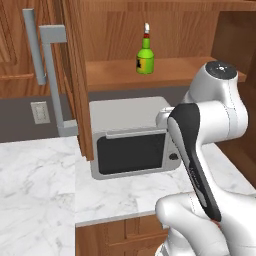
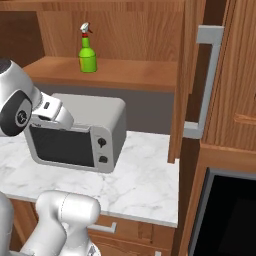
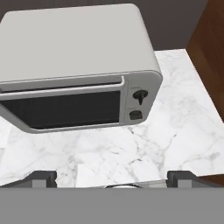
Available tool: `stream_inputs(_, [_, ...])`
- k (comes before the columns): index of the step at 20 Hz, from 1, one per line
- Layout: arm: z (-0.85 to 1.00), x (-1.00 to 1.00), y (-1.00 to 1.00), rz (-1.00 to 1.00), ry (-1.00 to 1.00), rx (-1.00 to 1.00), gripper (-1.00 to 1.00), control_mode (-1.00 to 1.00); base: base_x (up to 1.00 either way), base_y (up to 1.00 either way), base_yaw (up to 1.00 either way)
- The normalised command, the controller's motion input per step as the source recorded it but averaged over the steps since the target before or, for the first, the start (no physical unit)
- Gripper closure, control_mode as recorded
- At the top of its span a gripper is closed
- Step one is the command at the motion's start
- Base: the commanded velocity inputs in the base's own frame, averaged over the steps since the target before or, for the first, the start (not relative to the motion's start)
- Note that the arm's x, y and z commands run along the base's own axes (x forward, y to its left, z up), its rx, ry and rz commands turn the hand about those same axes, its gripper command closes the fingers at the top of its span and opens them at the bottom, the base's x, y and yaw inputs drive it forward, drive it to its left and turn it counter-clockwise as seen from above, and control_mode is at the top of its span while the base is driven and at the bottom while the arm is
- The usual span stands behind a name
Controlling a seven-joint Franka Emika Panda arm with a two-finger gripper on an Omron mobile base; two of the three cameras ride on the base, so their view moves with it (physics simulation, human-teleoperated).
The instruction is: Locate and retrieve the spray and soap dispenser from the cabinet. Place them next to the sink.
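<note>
Green spray waits on the shelf, hand open and empty

The spray point(image 1: 145, 54) stands upright on the cabinet point(image 2: 105, 70) shelf, above the toaster oven point(image 1: 132, 137) on the desk point(image 1: 35, 180). The hand point(image 3: 111, 177) is wide open, holds nothing, and hangs in front of the toaster oven, well below the spray. Reaching up, the arm could bump the open door point(image 1: 75, 75) or knock the thin bottle over.

toaster oven point(image 3: 74, 70): left end cut off | spray point(image 1: 145, 56): label print perhaps too small (unreadable) | cabinet point(image 1: 165, 72): top cropped
</note>
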Motion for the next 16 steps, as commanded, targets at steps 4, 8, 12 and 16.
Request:
stream_inputs(4, [0.06, -0.08, 0.03, 0.0, -0.06, 0.0, -1.0, -1.0, -0.01, 0.03, 0.0])
stream_inputs(8, [0.32, -0.18, 0.06, -0.01, -0.21, -0.08, -1.0, -1.0, 0.0, 0.0, 0.0])
stream_inputs(12, [0.46, -0.02, 0.22, -0.01, -0.18, -0.15, -1.0, -1.0, 0.0, 0.0, 0.0])
stream_inputs(16, [0.45, 0.17, 0.0, 0.0, -0.19, -0.06, -1.0, -1.0, 0.0, 0.0, 0.0])
